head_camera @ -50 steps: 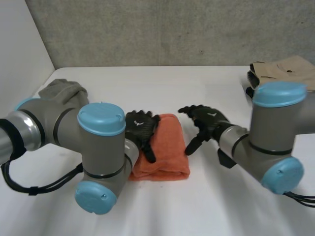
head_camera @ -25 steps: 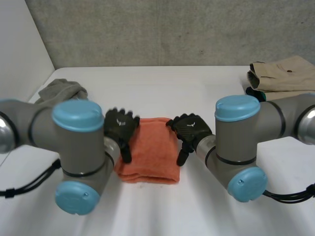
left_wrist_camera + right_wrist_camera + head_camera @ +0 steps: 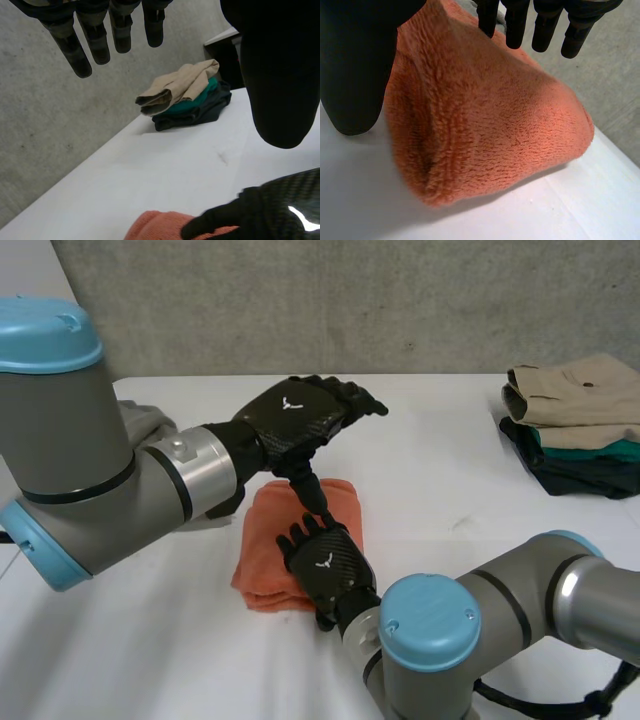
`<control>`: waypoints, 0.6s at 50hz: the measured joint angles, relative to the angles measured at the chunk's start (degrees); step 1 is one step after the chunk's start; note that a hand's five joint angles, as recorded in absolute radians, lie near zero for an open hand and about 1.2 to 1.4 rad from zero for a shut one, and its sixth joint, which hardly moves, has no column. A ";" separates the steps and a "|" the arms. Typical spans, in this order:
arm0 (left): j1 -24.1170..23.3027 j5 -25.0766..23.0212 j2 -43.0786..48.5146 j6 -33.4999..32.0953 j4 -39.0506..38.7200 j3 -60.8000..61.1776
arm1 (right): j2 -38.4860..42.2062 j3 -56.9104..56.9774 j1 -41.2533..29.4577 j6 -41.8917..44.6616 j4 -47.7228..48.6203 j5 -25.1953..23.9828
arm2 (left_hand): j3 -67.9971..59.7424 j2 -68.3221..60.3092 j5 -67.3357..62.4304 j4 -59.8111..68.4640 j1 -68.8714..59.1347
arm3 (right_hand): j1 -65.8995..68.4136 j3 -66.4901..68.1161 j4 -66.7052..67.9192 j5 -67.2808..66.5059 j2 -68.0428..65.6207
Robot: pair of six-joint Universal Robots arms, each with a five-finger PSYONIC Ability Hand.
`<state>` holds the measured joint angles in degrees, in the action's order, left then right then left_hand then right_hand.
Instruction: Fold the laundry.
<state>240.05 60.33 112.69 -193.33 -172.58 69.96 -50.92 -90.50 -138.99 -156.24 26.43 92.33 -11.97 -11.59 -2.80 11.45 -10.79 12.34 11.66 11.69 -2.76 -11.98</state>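
A folded orange towel (image 3: pixel 268 540) lies on the white table (image 3: pixel 430 440), near the middle. My left hand (image 3: pixel 298 418) hangs in the air above the towel's far end, fingers straight and spread, thumb pointing down, holding nothing. In the left wrist view its fingers (image 3: pixel 95 30) and thumb (image 3: pixel 280 75) stand wide apart over the bare table. My right hand (image 3: pixel 325 565) is over the towel's near right part, open. In the right wrist view the towel (image 3: pixel 485 135) bulges under straight fingers (image 3: pixel 545 25) and the thumb (image 3: pixel 355 65).
A stack of folded clothes (image 3: pixel 575 425), tan on top of green and dark, sits at the table's far right, also seen as the stack (image 3: pixel 185 97) beyond my left fingertips. A grey cloth (image 3: pixel 152 423) lies at the far left, mostly behind my left arm.
My left hand has lifted off the towel's left side and swung up over its far end. My right hand has moved from the towel's right side round to its near part.
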 measured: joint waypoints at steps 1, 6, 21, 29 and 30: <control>-0.01 0.02 0.07 -0.01 0.04 0.06 | 0.47 0.21 0.01 0.42 0.77 -0.01 | 0.00 0.00 0.00 0.00 0.00 | 0.00 0.00 0.00 0.00 0.00; -0.16 0.78 0.35 -0.19 -0.14 0.31 | 3.08 1.71 0.15 3.26 4.08 0.07 | 0.00 0.00 0.00 0.00 0.01 | 0.00 0.00 0.00 0.00 0.00; -0.10 1.59 0.35 -0.31 -0.40 0.36 | 4.81 5.95 1.43 4.93 5.52 -0.17 | 0.00 0.00 0.00 0.00 0.01 | 11.03 11.74 11.73 -9.43 -10.39; 0.04 1.62 0.21 -0.30 -0.39 0.35 | 6.98 10.22 3.55 5.01 5.40 -0.54 | 0.00 0.00 -0.01 0.00 0.01 | 42.98 48.05 48.13 -44.37 -48.11; 0.05 1.62 0.18 -0.30 -0.39 0.35 | 7.09 10.67 3.90 5.03 5.40 -0.58 | 0.00 0.00 0.00 0.00 0.01 | 44.63 51.94 52.25 -47.67 -52.21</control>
<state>240.11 61.95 112.86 -193.62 -172.97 70.31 -43.83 -79.84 -135.09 -151.22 31.83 91.75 -11.97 -11.59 -2.80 11.45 -10.78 56.98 63.59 63.94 -50.43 -64.19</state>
